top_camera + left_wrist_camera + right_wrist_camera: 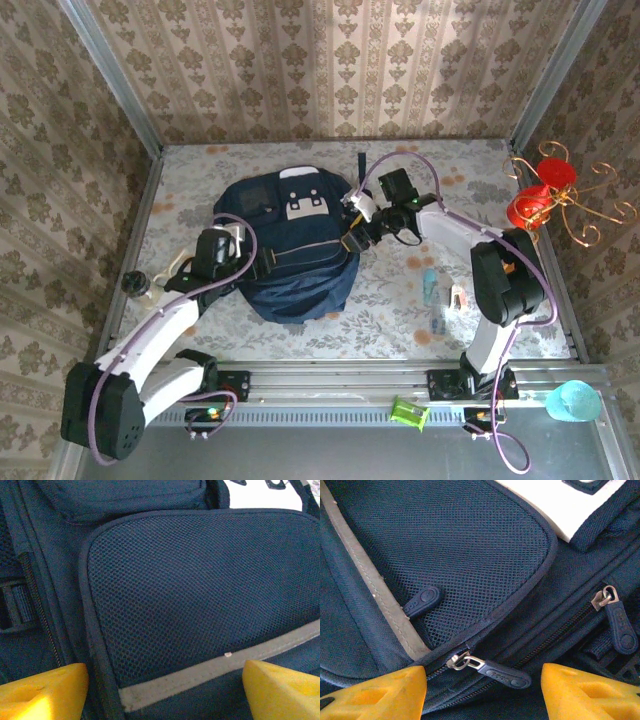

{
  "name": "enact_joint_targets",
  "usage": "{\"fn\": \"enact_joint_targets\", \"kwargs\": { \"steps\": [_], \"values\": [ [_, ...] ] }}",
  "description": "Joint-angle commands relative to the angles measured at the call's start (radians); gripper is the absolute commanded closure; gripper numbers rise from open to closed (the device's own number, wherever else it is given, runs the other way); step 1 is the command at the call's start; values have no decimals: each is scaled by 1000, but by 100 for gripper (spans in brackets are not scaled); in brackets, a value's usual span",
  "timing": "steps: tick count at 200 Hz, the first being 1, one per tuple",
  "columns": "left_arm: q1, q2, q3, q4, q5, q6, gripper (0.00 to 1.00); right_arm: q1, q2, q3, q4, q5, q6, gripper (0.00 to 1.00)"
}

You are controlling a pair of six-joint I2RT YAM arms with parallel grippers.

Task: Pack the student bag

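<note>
Bag: The big dark navy cloth student bag [295,265] lies flat in the middle of the flowery table [200,170], between my two arms.
Mesh pocket: My left wrist view looks close at the bag's navy mesh pocket [200,595], which has a grey stripe [200,676] along its edge.
Zip pull: A small navy rubber zip pull [495,671] on a metal ring lies at the pocket corner. The zip looks shut to me.
Right gripper: The right gripper [482,692] is at the bag's right side. Its yellow fingers [580,690] are apart, one on each side of the zip pull, and do not touch it. It holds nothing.
Left gripper: The left gripper [160,690] is at the bag's left side, just over the mesh. Its fingers [40,692] stand wide apart and hold nothing.
Things nearby: A small teal thing [430,285] and other little bits lie on the table to the right, well apart from the bag.
Worry one: The pull is small and floppy. I think my fingers could shut on cloth instead, or the pull could slip out.
Worry two: Nothing pins the bag down. If I tug the zip, the whole bag could slide or bunch up, and the zip could jam.
Worry three: The mesh could snag a left finger.
</note>
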Motion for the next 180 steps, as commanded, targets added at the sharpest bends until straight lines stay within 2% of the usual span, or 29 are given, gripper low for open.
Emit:
{"fn": "enact_joint_targets", "kwargs": {
  "steps": [1,36,75,132,158,180],
  "values": [
    [24,46,11,96,40,-48,22,18,35,34,-38,-45,-19,38],
    [56,162,55,140,76,-39,28,39,60,43,-33,-84,-11,42],
    [111,230,92,164,93,-17,30,44,65,21,-24,-135,-20,51],
    [157,293,148,150,108,13,30,40,17,-57,68,-123,-1,71],
    [159,278,150,142,103,22,30,33,-13,-95,139,-131,35,72],
    [160,269,152,138,109,29,30,28,-27,-141,214,-80,68,64]
  ]
}}
